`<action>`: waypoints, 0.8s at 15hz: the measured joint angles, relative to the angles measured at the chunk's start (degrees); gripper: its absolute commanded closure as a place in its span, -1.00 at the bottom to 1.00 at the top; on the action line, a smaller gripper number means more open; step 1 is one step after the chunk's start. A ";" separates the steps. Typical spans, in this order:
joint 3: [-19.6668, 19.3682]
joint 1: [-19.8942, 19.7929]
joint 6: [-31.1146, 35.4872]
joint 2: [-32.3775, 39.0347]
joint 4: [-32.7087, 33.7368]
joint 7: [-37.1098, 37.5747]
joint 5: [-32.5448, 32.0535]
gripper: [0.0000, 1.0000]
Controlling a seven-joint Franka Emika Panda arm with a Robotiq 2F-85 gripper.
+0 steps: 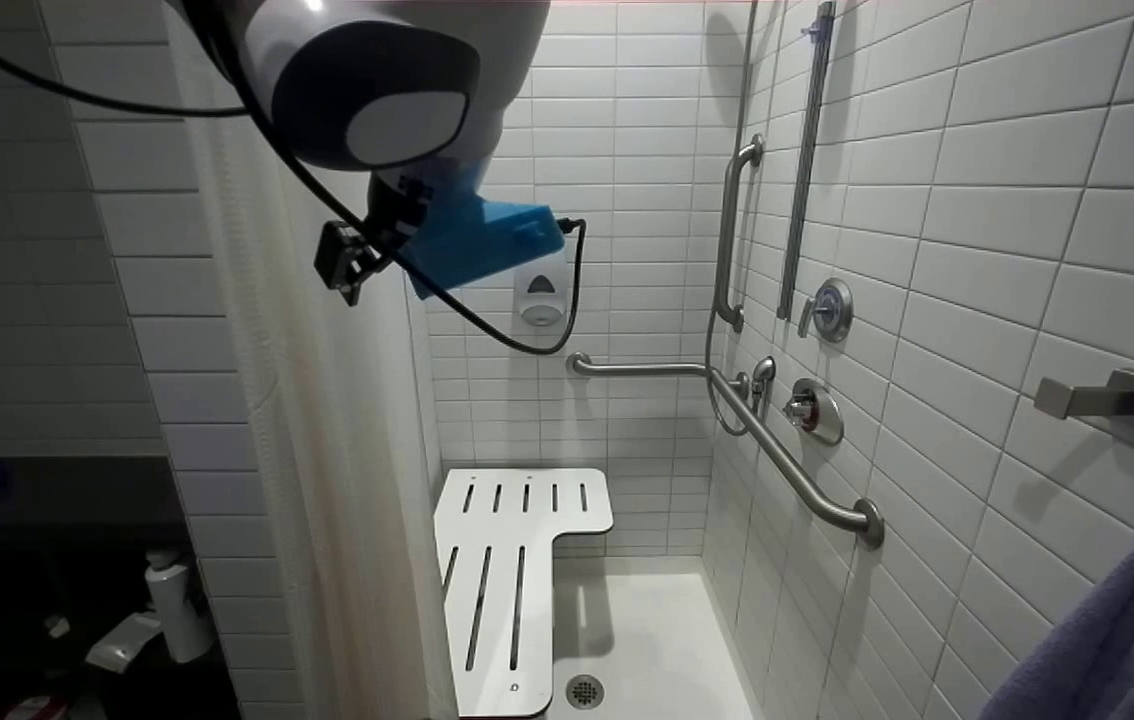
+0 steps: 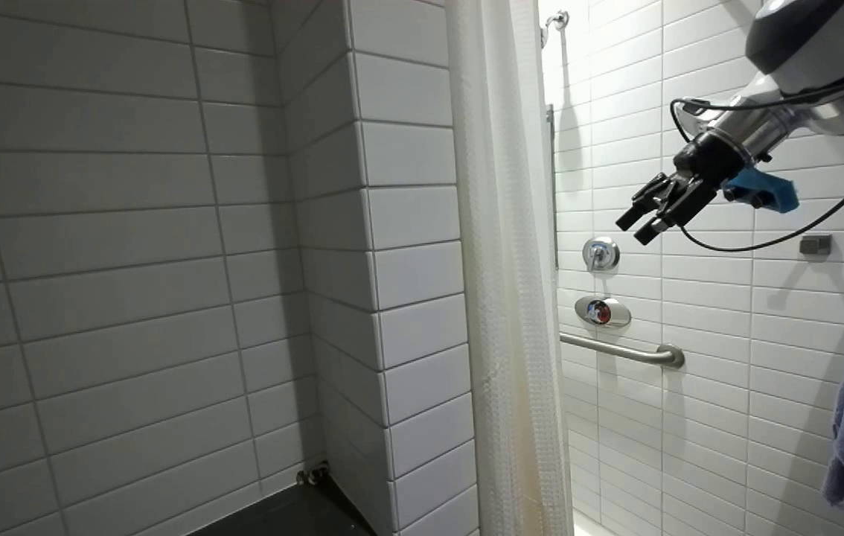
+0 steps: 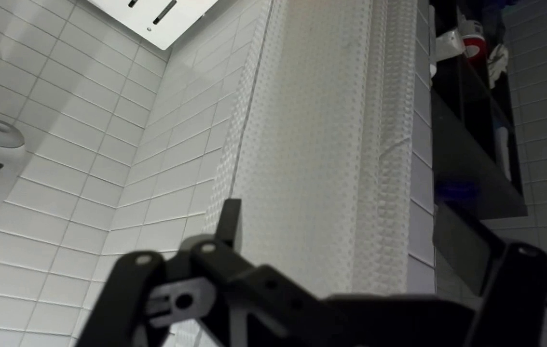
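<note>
A white tiled wall (image 1: 987, 240) fills the right of the frame in an exterior view, likely chosen to shed water. The curtain (image 2: 511, 298) hangs from top to bottom, right of the frame's centre, in an exterior view, probably to keep spray in. The arm (image 2: 831, 67) extends from the upper right there. A white bench (image 1: 502, 528) sits low in the centre, its slots presumably for drainage. A purple towel (image 1: 1127, 630) hangs at lower right, perhaps to be handy, and a bent rail (image 1: 784, 462) runs along the wall as a likely handhold. The tool (image 2: 633, 229) grasps nothing: its fingers are spread wide and apart from the curtain, which shows between them in the wrist view. A soap dispenser (image 1: 539, 300) is fixed above the bench, probably for use while seated, and the drain (image 1: 584, 692) lies at the bottom, where water would collect.
</note>
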 measured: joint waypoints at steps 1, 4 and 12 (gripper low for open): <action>0.03 -0.01 -0.47 0.53 0.50 -0.97 0.51 -1.00; 0.77 -0.84 -1.35 1.82 1.52 -3.36 0.84 -1.00; 9.76 -5.74 -5.95 4.93 6.21 -4.75 0.89 -1.00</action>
